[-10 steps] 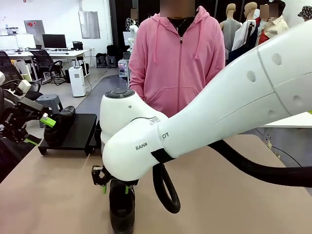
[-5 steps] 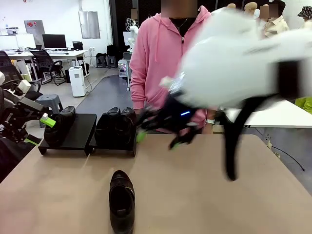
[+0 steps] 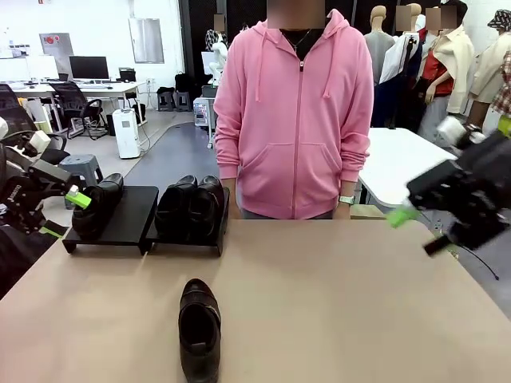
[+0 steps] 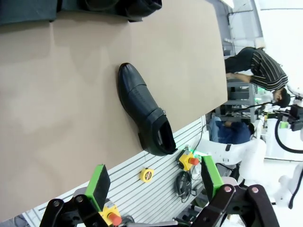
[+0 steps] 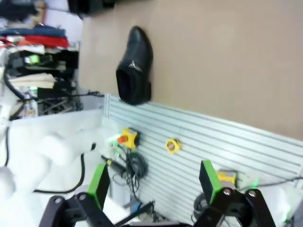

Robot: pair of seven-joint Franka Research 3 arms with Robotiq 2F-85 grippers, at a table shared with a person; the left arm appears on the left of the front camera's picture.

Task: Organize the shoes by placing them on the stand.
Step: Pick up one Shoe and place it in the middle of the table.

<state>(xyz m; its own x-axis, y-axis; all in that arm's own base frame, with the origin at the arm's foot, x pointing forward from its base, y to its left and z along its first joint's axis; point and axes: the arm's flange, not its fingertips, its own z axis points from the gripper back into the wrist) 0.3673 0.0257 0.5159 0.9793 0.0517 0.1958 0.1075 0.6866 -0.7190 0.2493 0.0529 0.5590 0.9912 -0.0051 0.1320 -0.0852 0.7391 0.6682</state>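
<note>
Hanging off the table's right edge, right gripper (image 3: 415, 229) has jaws spread wide, nothing between them. Left gripper (image 3: 65, 214) at far left, jaws also wide and empty, just beside the stand (image 3: 132, 219). One shoe (image 3: 97, 205) on the stand's left section by that gripper, two shoes (image 3: 192, 206) side by side on the right section. Fourth shoe (image 3: 200, 327) lies alone on the table (image 3: 359, 311), near edge, toe toward the person (image 3: 295, 120) in a pink hoodie.
</note>
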